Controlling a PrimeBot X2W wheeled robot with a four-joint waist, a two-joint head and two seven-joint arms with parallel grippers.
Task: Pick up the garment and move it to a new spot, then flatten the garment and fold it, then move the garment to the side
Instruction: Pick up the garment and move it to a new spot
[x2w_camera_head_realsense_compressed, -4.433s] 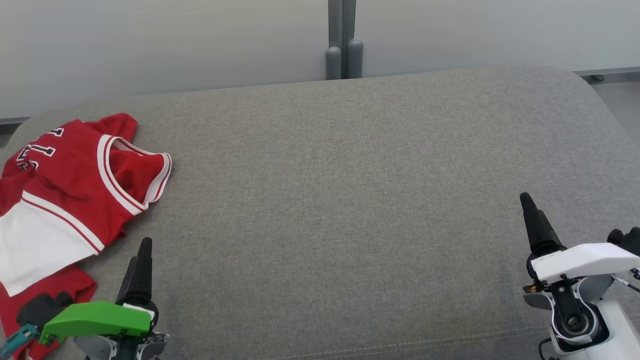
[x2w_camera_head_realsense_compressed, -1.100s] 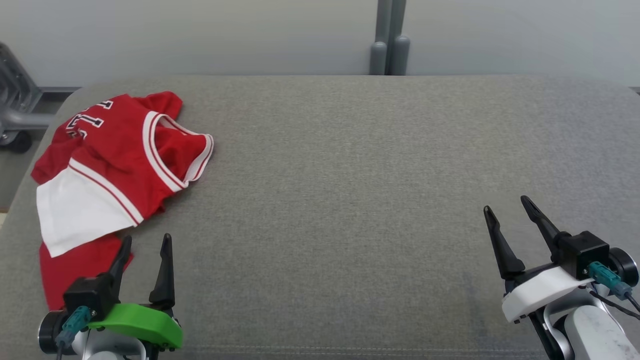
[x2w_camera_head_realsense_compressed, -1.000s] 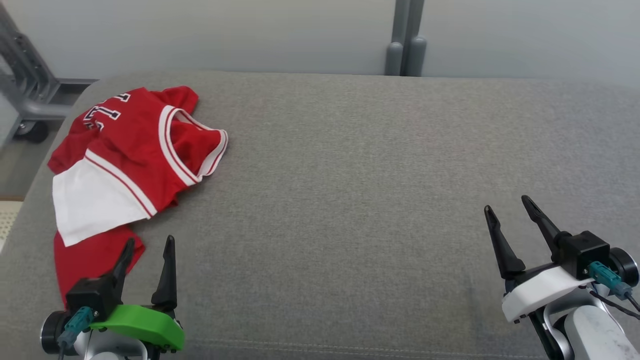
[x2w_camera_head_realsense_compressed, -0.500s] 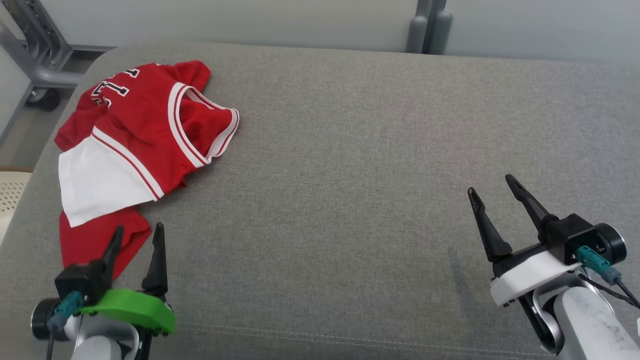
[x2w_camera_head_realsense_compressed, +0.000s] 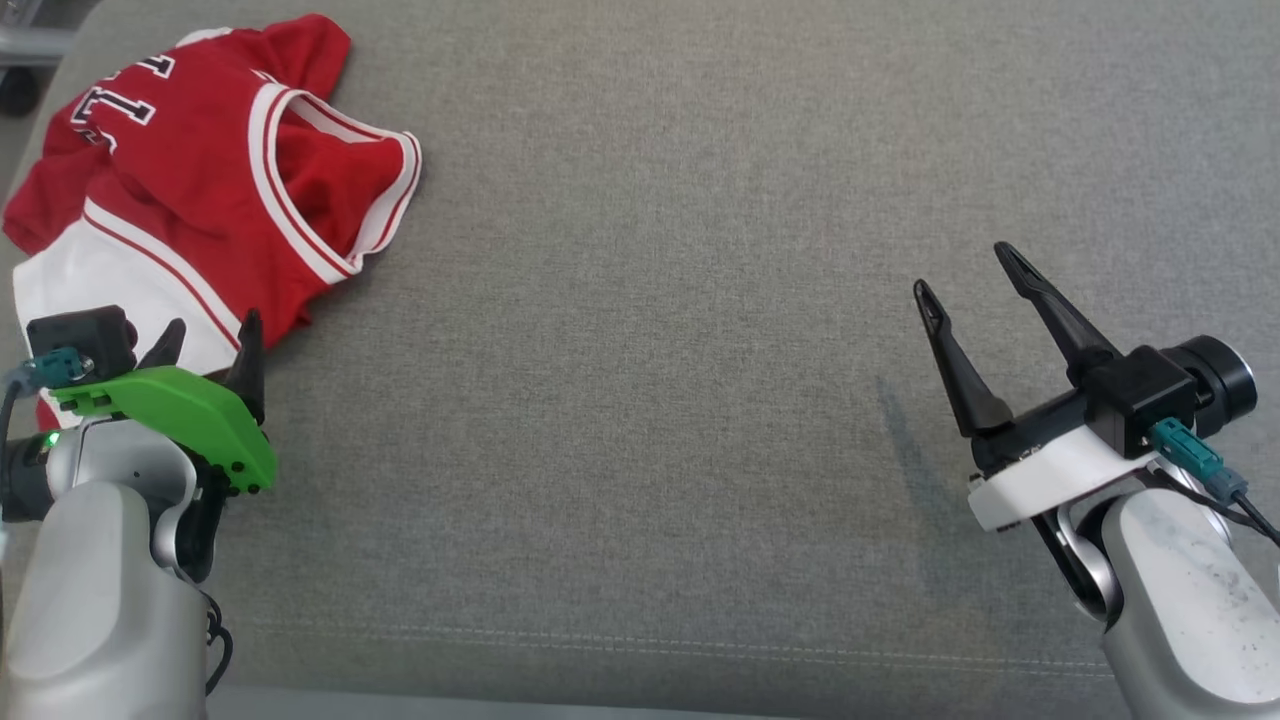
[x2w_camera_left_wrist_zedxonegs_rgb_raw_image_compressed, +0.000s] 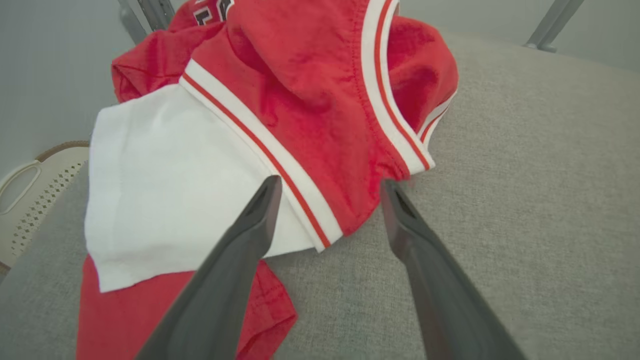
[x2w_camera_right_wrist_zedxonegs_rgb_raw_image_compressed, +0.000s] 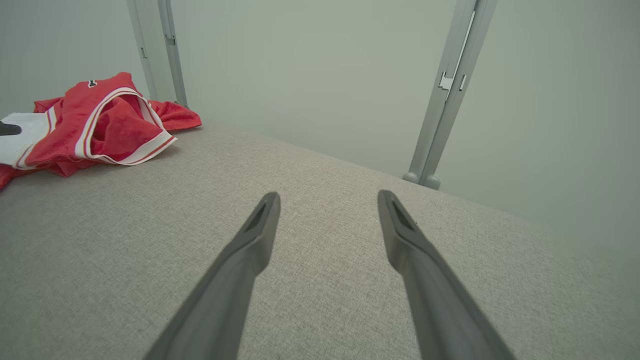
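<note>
The garment (x2w_camera_head_realsense_compressed: 200, 170) lies crumpled at the far left of the grey cushioned surface (x2w_camera_head_realsense_compressed: 650, 300). It is red with a white sleeve and a white-striped collar, and part of its black lettering shows. My left gripper (x2w_camera_head_realsense_compressed: 212, 325) is open, with its fingertips over the garment's near edge. In the left wrist view, the left gripper (x2w_camera_left_wrist_zedxonegs_rgb_raw_image_compressed: 331, 182) straddles the striped sleeve seam of the garment (x2w_camera_left_wrist_zedxonegs_rgb_raw_image_compressed: 310, 90) without closing on it. My right gripper (x2w_camera_head_realsense_compressed: 960, 268) stands open and empty far to the right. From the right gripper (x2w_camera_right_wrist_zedxonegs_rgb_raw_image_compressed: 328, 195), the garment (x2w_camera_right_wrist_zedxonegs_rgb_raw_image_compressed: 100, 125) shows at the far left.
Two grey metal posts (x2w_camera_right_wrist_zedxonegs_rgb_raw_image_compressed: 440, 115) stand against the pale wall behind the cushion. A pale perforated basket (x2w_camera_left_wrist_zedxonegs_rgb_raw_image_compressed: 25, 200) sits beyond the cushion's left edge. A stitched seam (x2w_camera_head_realsense_compressed: 600, 640) runs along the near edge. Bare grey fabric stretches between my two grippers.
The head camera has tilted down, so the whole picture has shifted. My left gripper has advanced from beside the red hem to the white sleeve's edge. Both grippers stay open.
</note>
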